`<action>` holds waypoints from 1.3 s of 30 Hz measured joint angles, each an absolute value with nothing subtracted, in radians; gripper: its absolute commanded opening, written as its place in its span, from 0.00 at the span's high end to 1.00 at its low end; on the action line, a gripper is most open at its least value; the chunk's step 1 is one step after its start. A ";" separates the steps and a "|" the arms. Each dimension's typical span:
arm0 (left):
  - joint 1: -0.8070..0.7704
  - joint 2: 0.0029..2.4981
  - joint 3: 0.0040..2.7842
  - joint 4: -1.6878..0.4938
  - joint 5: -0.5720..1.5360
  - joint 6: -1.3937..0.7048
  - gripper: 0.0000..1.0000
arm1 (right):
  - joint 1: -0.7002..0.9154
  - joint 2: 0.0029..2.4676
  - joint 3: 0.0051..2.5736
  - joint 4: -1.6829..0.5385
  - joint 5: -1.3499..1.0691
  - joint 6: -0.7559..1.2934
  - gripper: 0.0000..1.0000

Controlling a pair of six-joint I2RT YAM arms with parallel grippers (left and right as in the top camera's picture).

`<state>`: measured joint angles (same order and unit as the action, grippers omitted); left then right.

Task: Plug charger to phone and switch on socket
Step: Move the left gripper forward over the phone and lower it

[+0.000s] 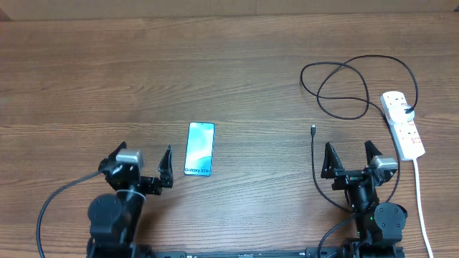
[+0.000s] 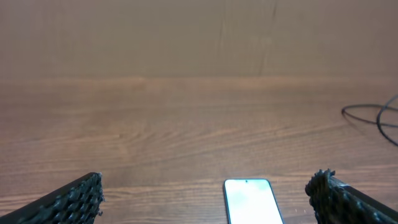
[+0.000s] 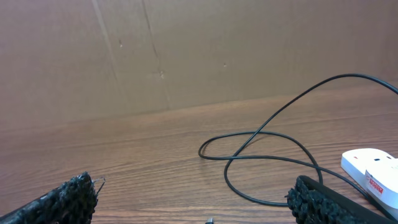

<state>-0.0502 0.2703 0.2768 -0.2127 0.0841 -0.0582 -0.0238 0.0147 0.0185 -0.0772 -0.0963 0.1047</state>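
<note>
phone (image 1: 200,149) lay 3 o'clock of left gripper (image 1: 143,153), charger tip (image 1: 313,130) 10 o'clock of right gripper (image 1: 348,149); both jaws apart, presumably one each.

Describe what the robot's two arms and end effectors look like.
Both arms are black with rounded joints. The left end effector and right end effector each have two pointed black fingers and a silver-grey block behind them. Finger pads are rough, knobbly black. A black wire loops off the left arm.

Black left arm (image 1: 115,209), black right arm (image 1: 379,212), silver wrist blocks (image 1: 130,157), black cables (image 1: 51,202), textured jaws
</note>
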 measured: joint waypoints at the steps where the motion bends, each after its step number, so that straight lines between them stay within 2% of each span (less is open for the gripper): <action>1: -0.050 0.301 0.292 -0.219 0.088 -0.054 0.00 | -0.024 0.015 0.019 -0.078 -0.097 0.105 0.00; 5: -0.050 0.445 0.414 -0.313 0.123 -0.048 0.00 | -0.024 0.015 0.019 -0.078 -0.097 0.105 0.00; 14: -0.067 0.773 0.894 -0.699 0.155 -0.048 0.00 | -0.024 0.015 0.019 -0.079 -0.097 0.105 0.00; 22: -0.244 1.011 1.206 -0.881 0.150 -0.053 0.00 | -0.024 0.015 0.019 -0.079 -0.096 0.105 0.00; 28: -0.340 1.130 1.275 -0.939 0.095 -0.079 0.00 | -0.023 0.015 0.019 -0.079 -0.097 0.104 0.00; 39: -0.347 1.362 1.277 -1.031 0.107 -0.104 0.00 | -0.024 0.015 0.019 -0.078 -0.096 0.105 0.00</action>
